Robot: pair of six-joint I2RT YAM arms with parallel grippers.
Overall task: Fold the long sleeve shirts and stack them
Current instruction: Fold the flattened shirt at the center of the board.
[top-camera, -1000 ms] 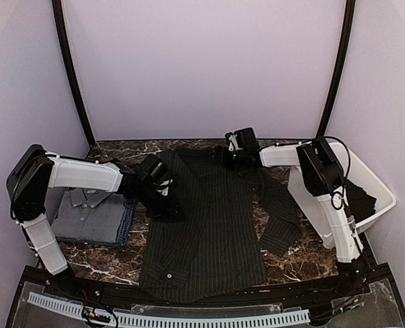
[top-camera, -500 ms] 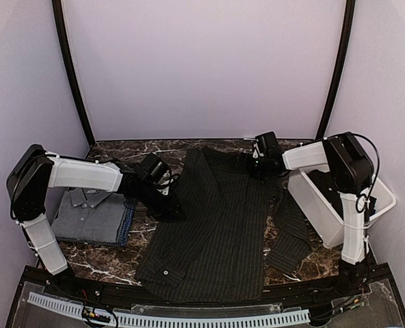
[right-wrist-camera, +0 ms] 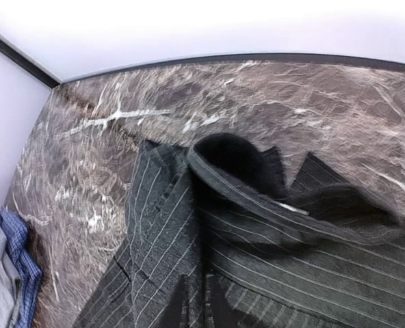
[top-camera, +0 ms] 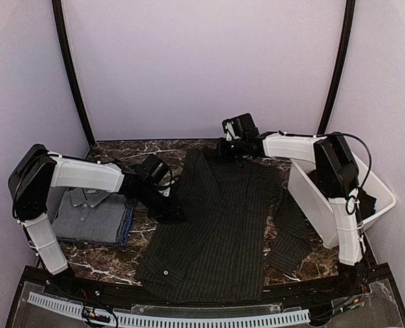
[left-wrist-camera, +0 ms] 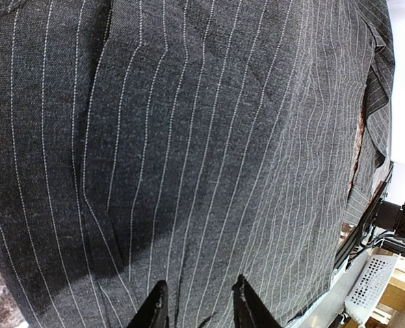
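Pinstripe shirt (top-camera: 216,225) lies spread back-up along the middle of the table (top-camera: 113,263), collar (right-wrist-camera: 237,160) at the far end. Right gripper (right-wrist-camera: 201,301): fingers nearly together, empty above the cloth near the collar. Left gripper (left-wrist-camera: 199,309): fingertips part-way apart and down on the shirt's left side; we cannot tell whether they nip a fold or only press. Risks, as we judge them: a new right pinch could be shallow and catch one layer only, so a pull could slip off or drag the layers apart. If the left is merely pressing, the whole shirt may slide with the right arm and skew instead of flattening. The right sleeve (top-camera: 284,225) lies near the tub (top-camera: 382,184) and could snag on its wall. A skewed body would give a crooked fold. Containers: the tub, at the right edge, holds some dark cloth (top-camera: 364,201), kind unclear. At left, a folded grey shirt (top-camera: 86,212) rests on a blue shirt (top-camera: 126,229).
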